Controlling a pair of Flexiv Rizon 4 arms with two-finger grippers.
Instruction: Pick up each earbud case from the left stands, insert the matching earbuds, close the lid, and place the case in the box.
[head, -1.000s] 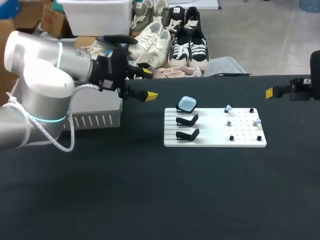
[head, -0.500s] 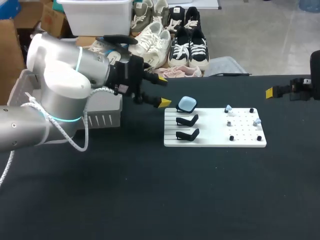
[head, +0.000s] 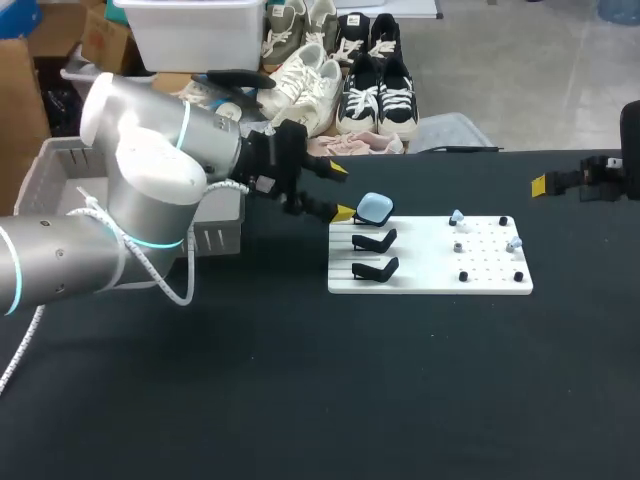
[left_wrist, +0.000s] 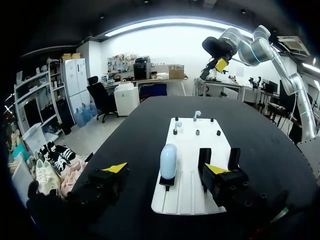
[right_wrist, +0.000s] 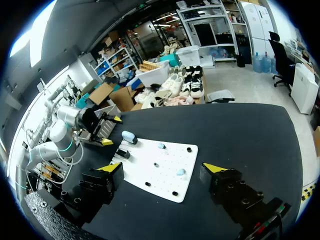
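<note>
**One case, three stands, both grippers empty**

Head view: one pale blue earbud case (head: 375, 208) is seen on the rearmost of three black stands (head: 375, 241) on the white board (head: 430, 285); the other two are bare. Two pale earbuds (head: 456, 215) and four dark pegs (head: 463, 276) are counted on the board. The left gripper (head: 342, 190) is held just beside the case, fingers apart, nothing touched.

Left wrist view: the case is found ahead of the wide gap, untouched.

Right wrist view: the right gripper (right_wrist: 162, 168) is spread wide with nothing held, the board lying well ahead.
</note>
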